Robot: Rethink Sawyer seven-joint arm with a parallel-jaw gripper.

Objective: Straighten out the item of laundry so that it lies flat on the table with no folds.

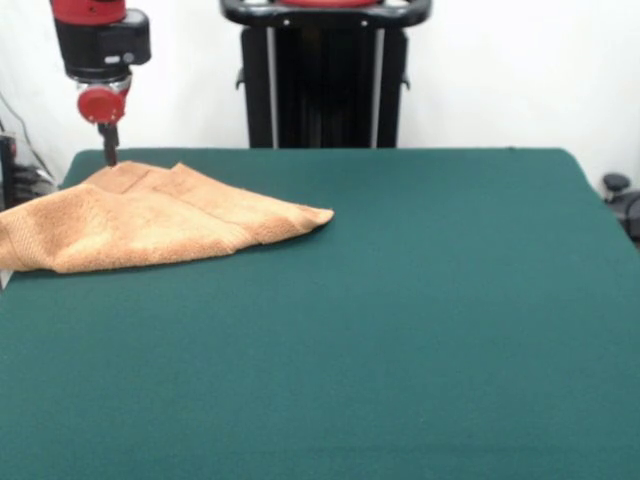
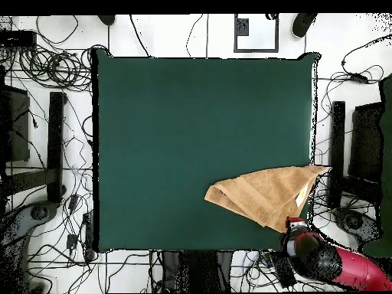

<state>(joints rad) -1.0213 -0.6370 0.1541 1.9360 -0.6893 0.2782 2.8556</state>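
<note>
Even, diffuse light fills both views, bright on the white wall and floor, with no glare. The table (image 1: 420, 300) reads as flat matte green without hot spots. The towel (image 1: 150, 220) throws only a thin soft shadow along its near edge in the front view. Both views look slightly soft, and fine towel texture is hardly resolved from overhead

Nubby terry towel (image 1: 150, 225) on matt felt table (image 1: 420, 320).

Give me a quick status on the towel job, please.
Gripper down at towel's far corner, grip unclear. Towel folded, overhanging table edge. Nothing in the way.
</note>
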